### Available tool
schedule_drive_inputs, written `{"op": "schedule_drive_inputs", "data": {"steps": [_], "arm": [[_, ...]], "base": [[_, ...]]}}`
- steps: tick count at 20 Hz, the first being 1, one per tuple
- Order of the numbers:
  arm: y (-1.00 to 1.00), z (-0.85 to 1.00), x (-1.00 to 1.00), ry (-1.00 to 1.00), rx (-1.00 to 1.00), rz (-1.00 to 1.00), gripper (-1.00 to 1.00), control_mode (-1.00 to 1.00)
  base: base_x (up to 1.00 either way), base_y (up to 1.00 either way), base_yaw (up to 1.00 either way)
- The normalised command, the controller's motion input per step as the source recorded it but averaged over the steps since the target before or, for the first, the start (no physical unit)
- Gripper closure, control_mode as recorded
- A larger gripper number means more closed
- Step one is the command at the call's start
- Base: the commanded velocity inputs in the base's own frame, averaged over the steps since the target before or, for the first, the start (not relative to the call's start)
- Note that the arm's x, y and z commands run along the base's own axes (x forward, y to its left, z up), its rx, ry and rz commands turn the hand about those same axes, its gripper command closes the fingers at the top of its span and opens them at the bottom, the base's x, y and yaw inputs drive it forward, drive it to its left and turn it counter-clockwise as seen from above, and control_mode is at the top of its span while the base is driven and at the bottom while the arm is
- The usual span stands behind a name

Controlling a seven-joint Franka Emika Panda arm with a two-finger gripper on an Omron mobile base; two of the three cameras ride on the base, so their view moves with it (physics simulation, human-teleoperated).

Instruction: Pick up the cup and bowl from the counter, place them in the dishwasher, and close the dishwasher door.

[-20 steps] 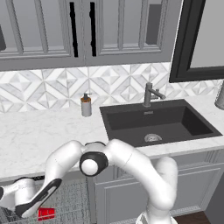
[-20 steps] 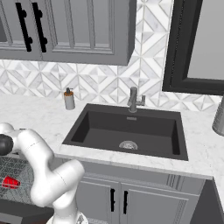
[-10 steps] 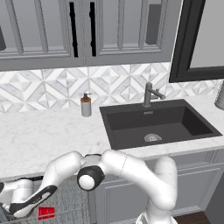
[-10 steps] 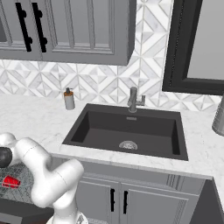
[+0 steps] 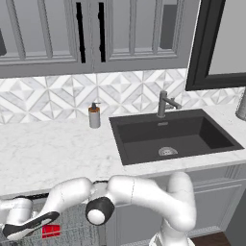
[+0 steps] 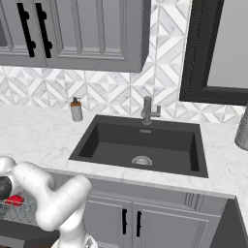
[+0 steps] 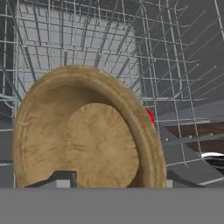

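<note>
1. Change: the arm has sunk lower over the last second; its elbow joint [image 5: 99, 211] now hangs below the counter [image 5: 53, 153] edge, and the forearm reaches further down and left into the dishwasher [image 5: 72, 230] rack.
2. Meaning: judged from this, the bowl is being lowered into the rack and release is near; closing the door remains.
3. Bowl [image 7: 83, 135]: golden-brown, close before the hand camera, tilted with its hollow facing the lens, grey rack wires behind it.
4. Cup [image 5: 50, 231]: red, already lying in the rack just beside the forearm; seen also at the left edge of the right base view [image 6: 13, 199], and as a red sliver behind the bowl's rim in the hand view [image 7: 150, 117].
5. Gripper [image 7: 114, 183]: dark fingertips [image 7: 63, 178] sit at the bowl's lower rim, one on each side, apparently clamped on it.
6. Pose: upper arm rises from the base, bends sharply at the elbow, forearm slopes down-left with the hand low inside the rack.
</note>
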Motion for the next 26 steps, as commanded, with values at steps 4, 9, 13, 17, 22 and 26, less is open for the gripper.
{"op": "schedule_drive_inputs", "data": {"steps": [4,9,13,17,22,26], "arm": [[0.00,0.18,-0.11,-0.04,0.00,0.00,-1.00,-1.00],[-0.04,0.51,-0.34,-0.14,0.09,0.00,-1.00,-1.00],[-0.53,0.36,-0.90,-0.06,0.22,0.00,-1.00,-1.00],[-0.82,0.13,-0.96,0.02,0.19,-0.03,-1.00,-1.00],[-1.00,-0.55,-0.07,0.17,0.06,0.00,-1.00,-1.00],[-1.00,-0.64,-0.03,0.04,0.23,0.01,-1.00,-1.00]], "base": [[0.00,0.00,0.00],[0.00,0.00,0.00],[0.00,0.00,0.00],[0.00,0.00,0.00],[0.00,0.00,0.00],[0.00,0.00,0.00]]}}
